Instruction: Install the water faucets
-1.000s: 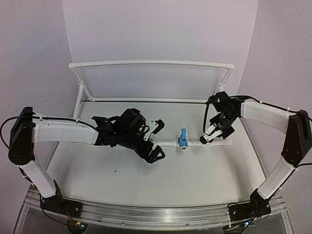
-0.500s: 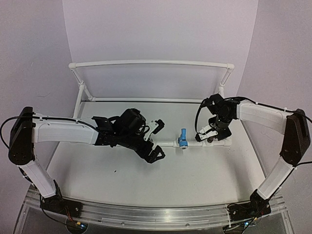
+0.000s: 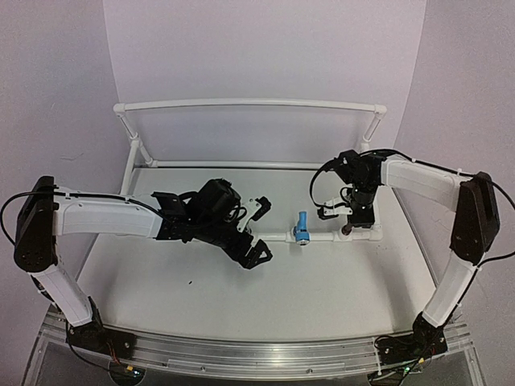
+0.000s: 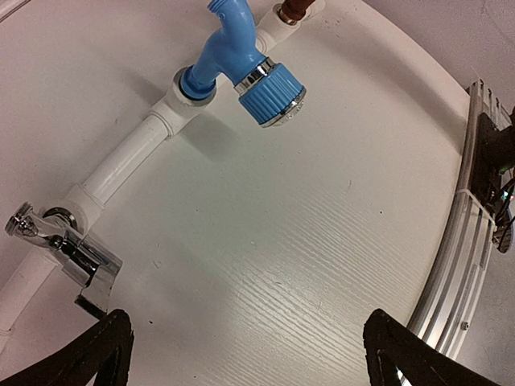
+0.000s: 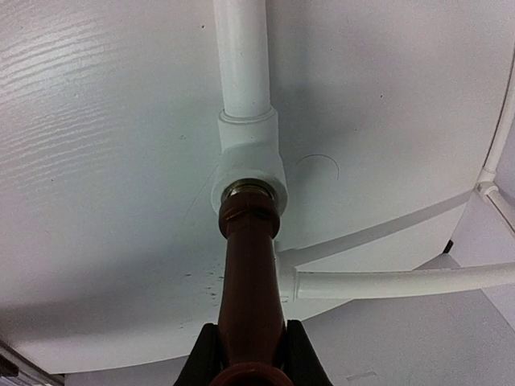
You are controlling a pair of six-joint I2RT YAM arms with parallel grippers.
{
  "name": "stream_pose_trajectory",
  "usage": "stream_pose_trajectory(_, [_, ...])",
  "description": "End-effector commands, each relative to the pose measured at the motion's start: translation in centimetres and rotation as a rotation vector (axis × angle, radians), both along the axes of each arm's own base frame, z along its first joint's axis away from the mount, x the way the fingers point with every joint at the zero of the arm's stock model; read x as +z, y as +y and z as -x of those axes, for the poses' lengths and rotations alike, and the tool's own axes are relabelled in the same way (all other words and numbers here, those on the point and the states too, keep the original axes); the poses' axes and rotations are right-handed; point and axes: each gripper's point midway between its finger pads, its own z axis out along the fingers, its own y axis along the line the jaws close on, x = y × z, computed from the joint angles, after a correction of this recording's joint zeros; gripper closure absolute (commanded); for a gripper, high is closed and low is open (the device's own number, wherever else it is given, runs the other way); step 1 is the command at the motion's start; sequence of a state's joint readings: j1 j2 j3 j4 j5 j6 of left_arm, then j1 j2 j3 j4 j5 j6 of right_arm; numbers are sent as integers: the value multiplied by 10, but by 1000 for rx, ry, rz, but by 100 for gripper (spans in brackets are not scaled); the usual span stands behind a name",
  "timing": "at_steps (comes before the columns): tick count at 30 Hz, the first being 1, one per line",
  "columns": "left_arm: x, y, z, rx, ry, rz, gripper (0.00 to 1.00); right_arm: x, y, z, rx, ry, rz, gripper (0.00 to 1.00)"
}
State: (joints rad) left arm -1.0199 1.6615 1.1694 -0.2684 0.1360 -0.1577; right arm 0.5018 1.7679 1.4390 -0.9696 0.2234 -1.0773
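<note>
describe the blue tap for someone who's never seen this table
Find the tall white pipe frame on the table, then the low pipe in front of it. The blue tap sits midway along that pipe. It alone is light blue; the brown tap is on its right, the metal tap on its left.

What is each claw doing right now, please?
Left claw: open, holding nothing.
Right claw: closed on the red-brown faucet.
</note>
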Motion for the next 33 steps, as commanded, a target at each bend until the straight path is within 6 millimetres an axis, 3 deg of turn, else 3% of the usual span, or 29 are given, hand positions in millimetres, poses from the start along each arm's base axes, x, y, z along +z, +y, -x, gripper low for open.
stream_pose_trajectory(1, [21, -4, -7, 17, -35, 53, 0, -21, 33, -16, -189, 15, -177, 100])
stream_pose_trajectory(18, [22, -2, -8, 29, -39, 57, 0, -36, 19, -18, -680, -3, -274, 100])
stream_pose_trajectory(27, [20, -2, -9, 37, -35, 58, 0, -39, 24, -16, -824, 23, -326, 100])
stream_pose_trajectory(33, [20, -5, -10, 37, -30, 56, 0, -54, 34, -2, -900, 142, -358, 93])
